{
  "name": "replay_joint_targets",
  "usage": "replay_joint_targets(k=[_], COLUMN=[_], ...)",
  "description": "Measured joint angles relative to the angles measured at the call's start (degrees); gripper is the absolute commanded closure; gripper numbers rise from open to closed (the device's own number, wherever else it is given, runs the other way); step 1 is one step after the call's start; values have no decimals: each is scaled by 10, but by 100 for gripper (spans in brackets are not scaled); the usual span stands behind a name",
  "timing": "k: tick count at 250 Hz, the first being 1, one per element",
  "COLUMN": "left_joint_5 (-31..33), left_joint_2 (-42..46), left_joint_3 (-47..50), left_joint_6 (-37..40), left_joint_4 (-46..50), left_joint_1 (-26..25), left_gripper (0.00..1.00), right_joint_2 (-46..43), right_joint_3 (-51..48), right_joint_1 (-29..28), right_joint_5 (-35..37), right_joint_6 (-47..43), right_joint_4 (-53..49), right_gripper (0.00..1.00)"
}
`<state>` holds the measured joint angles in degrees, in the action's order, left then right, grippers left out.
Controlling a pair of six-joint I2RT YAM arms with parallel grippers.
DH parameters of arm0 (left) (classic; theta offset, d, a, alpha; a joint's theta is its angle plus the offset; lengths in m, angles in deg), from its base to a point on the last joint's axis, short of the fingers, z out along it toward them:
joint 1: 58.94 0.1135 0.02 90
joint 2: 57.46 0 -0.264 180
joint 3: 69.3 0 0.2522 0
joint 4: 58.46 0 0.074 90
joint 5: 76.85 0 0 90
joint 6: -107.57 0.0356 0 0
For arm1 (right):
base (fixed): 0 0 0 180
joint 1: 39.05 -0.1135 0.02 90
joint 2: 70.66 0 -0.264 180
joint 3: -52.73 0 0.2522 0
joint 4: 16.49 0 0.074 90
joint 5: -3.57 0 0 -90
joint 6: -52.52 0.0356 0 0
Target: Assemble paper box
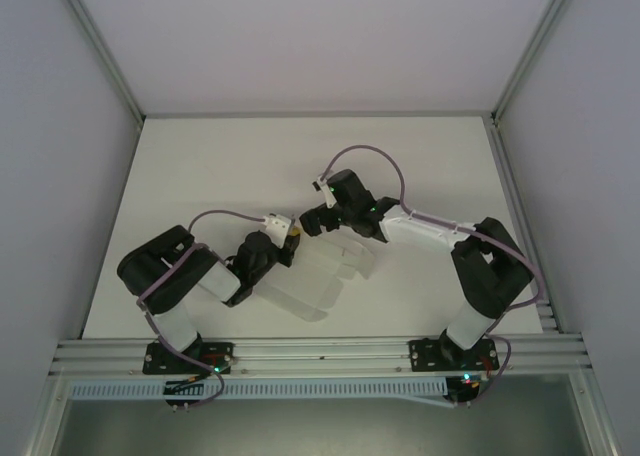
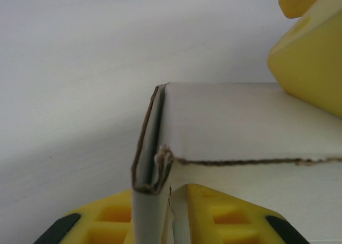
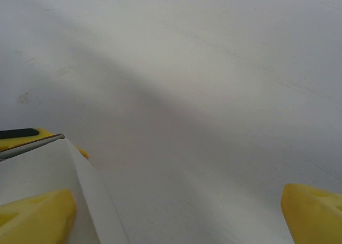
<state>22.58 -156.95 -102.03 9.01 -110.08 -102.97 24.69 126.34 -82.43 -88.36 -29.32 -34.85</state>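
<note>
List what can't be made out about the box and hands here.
1. Box outline, top view: white on white table, far end under the arms.
2. Left hand grip on the folded wall, left wrist view: fingers cut off by the bottom edge.
3. Box's shape, right wrist view: cut off at the bottom-left corner, blurred.

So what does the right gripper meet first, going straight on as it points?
Likely the bare table; the paper box sits off-line, beside the right gripper. Depth unclear.

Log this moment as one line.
paper box: partly folded | left gripper: around folded flap, grip unclear | right gripper: open, at paper box edge
</note>
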Motion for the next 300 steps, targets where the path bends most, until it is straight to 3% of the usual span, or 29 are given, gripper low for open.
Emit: replay_joint_targets(k=[24, 47, 66, 137, 188, 240, 300], left_joint_5=[0, 0, 9, 69, 124, 183, 194], left_joint_2=[0, 0, 0, 21, 143, 247, 295], left_joint_3=[-1, -1, -1, -16, -26, -62, -62], left_joint_6=[0, 0, 1, -4, -33, -62, -79], left_joint_4=[1, 1, 3, 47, 149, 268, 348], left_joint_1=[0, 0, 0, -8, -7, -7, -15], left_gripper=[79, 86, 100, 100, 100, 100, 100], right_joint_2=[-6, -12, -16, -78, -266, -422, -363], right_joint_3=[-15, -26, -30, -58, -76, -131, -169], right_joint_1=[-4, -20, -30, -52, -53, -22, -22], right_joint_5=[7, 37, 62, 121, 198, 213, 206], right_joint_6=[-5, -16, -22, -17, 40, 106, 150], right_joint_4=[20, 35, 42, 33, 17, 14, -11], right_gripper=[0, 0, 0, 0, 0, 0, 0])
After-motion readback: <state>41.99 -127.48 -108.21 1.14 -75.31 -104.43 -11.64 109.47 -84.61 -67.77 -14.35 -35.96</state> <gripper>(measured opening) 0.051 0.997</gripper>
